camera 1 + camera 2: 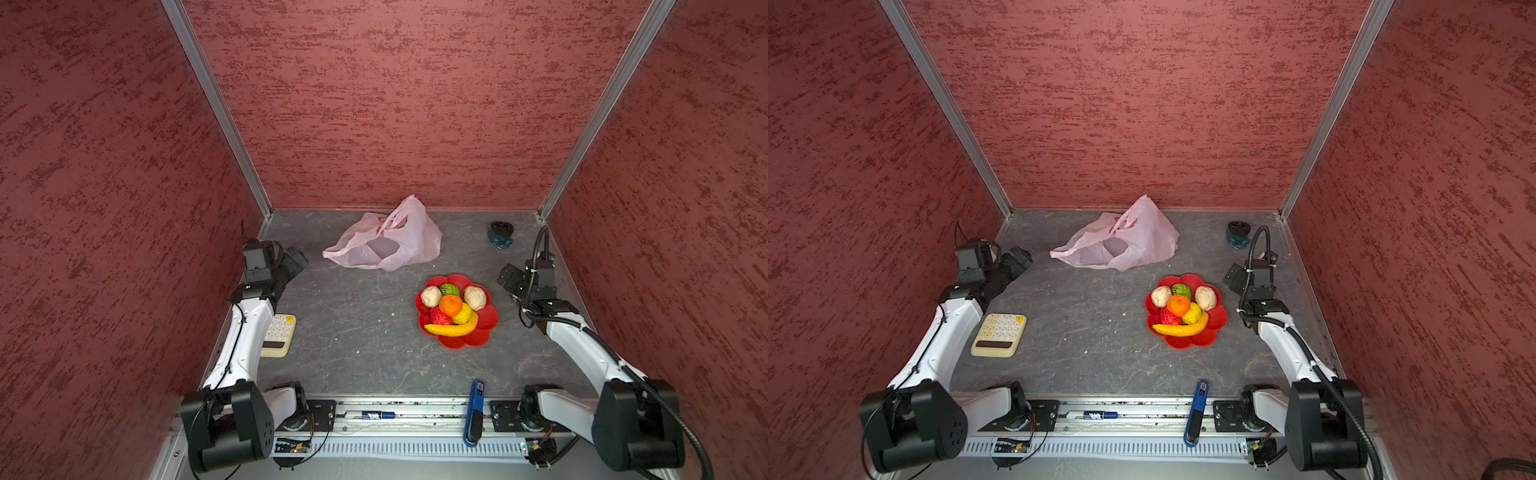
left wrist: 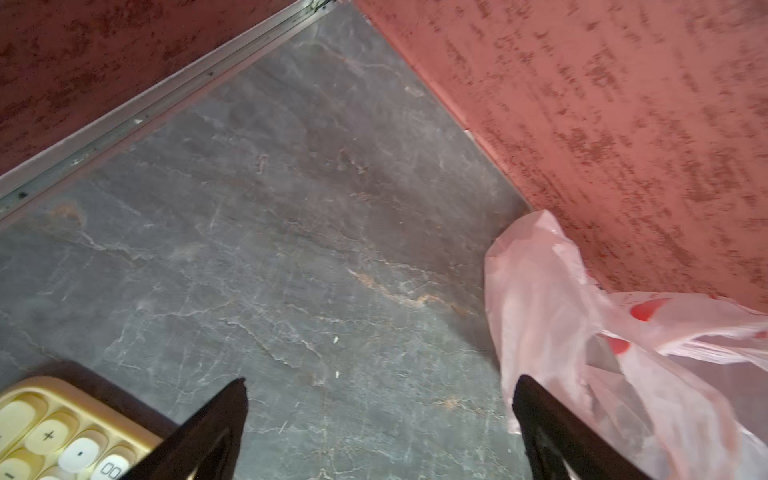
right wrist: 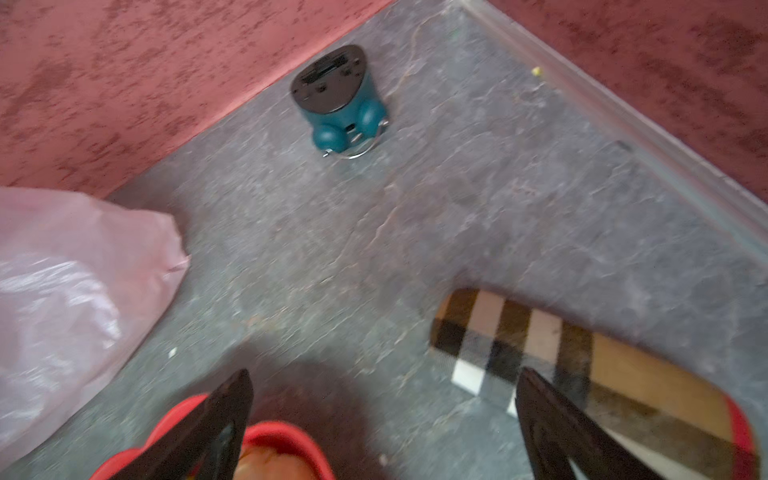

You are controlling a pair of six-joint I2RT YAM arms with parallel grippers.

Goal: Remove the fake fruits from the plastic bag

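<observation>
**Fruits heaped in the dish, bag lying apart behind it**

All seven fruits sit in the red dish in both top views. The banana lies across the front. The green one is half hidden behind the orange.

The bag lies crumpled behind the dish and to its left, near the back wall, touching neither. Its mouth gapes forward. The crinkled film does not show whether anything is inside.

The right gripper, just right of the dish, has its jaws spread wide with nothing between them. Its wrist view is blurred. That view cuts the dish down to a red rim and shows only a vague beige lump in it.

That same view shows a checked pad beside the dish. The right arm covers the pad in both top views. A teal gadget stands behind the dish to its right.

The left gripper, far left of the dish, is also wide open and empty. In its wrist view one finger overlaps the bag, and contact cannot be judged there. The top views show a gap between them.

In a top view the left arm covers part of the calculator, which lies well left of the dish. The left wrist view shows only a corner of it.
</observation>
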